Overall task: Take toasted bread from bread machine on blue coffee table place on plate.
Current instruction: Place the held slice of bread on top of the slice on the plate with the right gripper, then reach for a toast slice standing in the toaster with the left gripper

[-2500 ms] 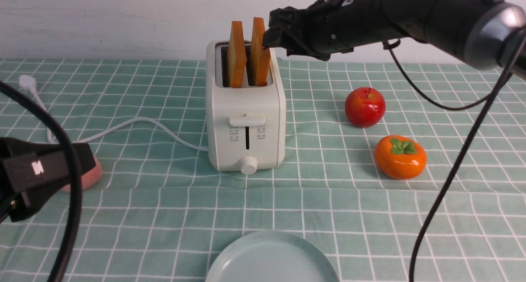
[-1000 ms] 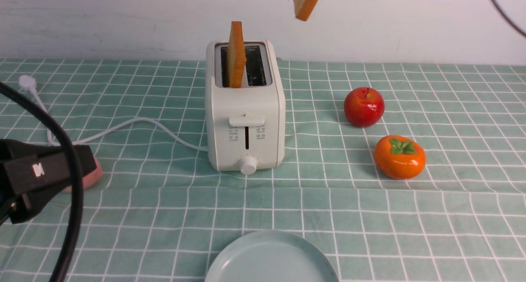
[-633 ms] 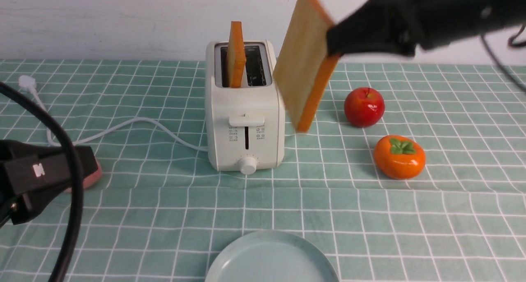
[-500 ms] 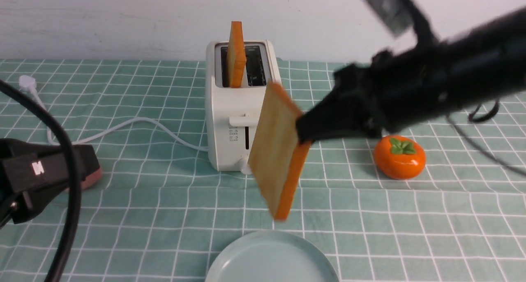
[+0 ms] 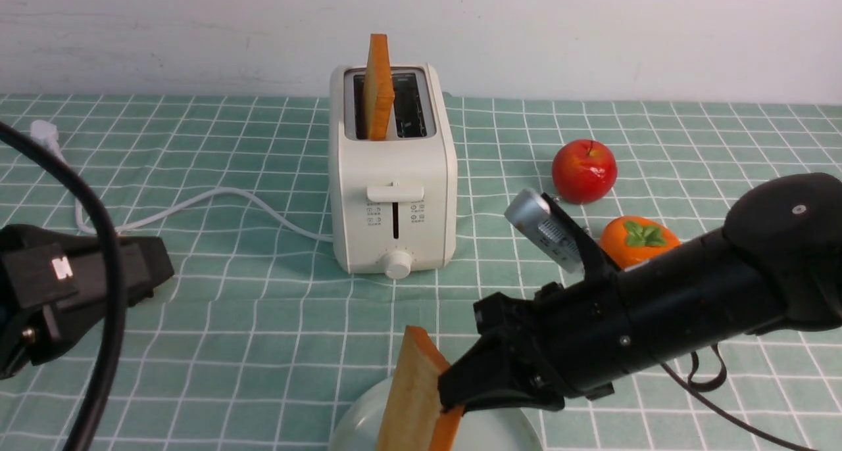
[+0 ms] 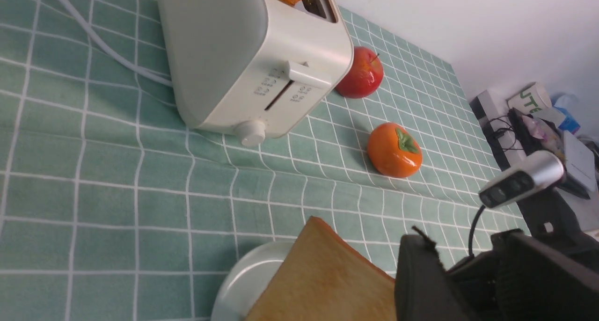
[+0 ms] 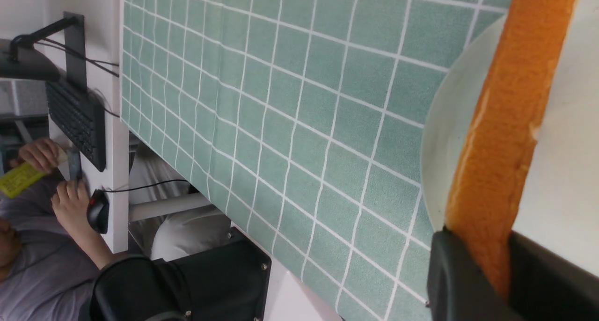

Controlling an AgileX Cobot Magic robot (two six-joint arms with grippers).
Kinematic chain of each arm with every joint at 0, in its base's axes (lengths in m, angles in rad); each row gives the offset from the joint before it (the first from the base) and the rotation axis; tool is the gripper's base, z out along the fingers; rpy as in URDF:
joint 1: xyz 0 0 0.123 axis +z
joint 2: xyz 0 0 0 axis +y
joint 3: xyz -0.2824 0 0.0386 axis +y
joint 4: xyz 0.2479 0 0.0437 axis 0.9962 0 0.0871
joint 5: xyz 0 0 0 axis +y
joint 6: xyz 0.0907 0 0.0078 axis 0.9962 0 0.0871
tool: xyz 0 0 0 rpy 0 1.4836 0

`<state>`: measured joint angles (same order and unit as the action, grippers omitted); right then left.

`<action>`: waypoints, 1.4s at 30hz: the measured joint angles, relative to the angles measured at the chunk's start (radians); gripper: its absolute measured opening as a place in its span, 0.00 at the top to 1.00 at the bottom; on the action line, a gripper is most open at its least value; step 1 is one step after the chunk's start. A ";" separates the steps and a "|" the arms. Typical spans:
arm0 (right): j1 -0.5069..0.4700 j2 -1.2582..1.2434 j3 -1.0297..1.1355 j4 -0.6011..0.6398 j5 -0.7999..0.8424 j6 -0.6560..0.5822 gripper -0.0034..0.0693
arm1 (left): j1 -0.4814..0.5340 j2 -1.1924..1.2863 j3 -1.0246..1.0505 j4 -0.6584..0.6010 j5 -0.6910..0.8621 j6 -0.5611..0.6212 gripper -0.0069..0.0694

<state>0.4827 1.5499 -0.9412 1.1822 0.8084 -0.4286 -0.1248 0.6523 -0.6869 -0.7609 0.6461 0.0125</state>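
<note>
The held slice point(image 5: 411, 398) stands on edge and tilted. The right fingers point(image 5: 460, 388) are closed on it, one on each face, near the crust. It juts out past the fingertips over the plate point(image 5: 355, 428), which lies just beneath the fingers at the near edge of the desk point(image 5: 263, 346). We cannot tell whether its lower corner touches the plate, since the front view cuts it off.

Well beyond the fingers, the second slice point(image 5: 378, 86) stands upright in one slot of the toaster point(image 5: 395, 201); the other slot is empty. An apple point(image 5: 584, 171) and a persimmon point(image 5: 641, 237) sit behind the right arm, clear of the plate. The left fingers point(image 5: 131, 273) are held high, well apart from the plate on its other side. They are partly open, and we see nothing in them.

We judge this to be the placing step for the first slice, roughly halfway through the task. The next move calls for tipping the slice so that its broad face meets the plate. The fingers should then open and draw back without dragging it. Let go on edge, it would likely topple, perhaps over the rim. Laying it toward one side would leave room for the second slice.
</note>
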 joint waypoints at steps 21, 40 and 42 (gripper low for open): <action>-0.198 -0.289 0.000 -0.265 -0.032 0.001 0.14 | 0.000 0.053 -0.141 -0.037 -0.038 0.358 0.48; -0.236 -0.831 0.000 -0.432 0.068 0.003 0.16 | -0.101 0.822 -0.957 0.138 0.239 0.250 0.23; -0.236 -0.834 0.001 -0.440 0.085 0.019 0.16 | -0.176 0.926 -1.056 0.314 0.240 0.117 0.23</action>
<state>0.2467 0.7161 -0.9402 0.7419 0.8939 -0.4100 -0.3010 1.5782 -1.7427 -0.4472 0.8856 0.1299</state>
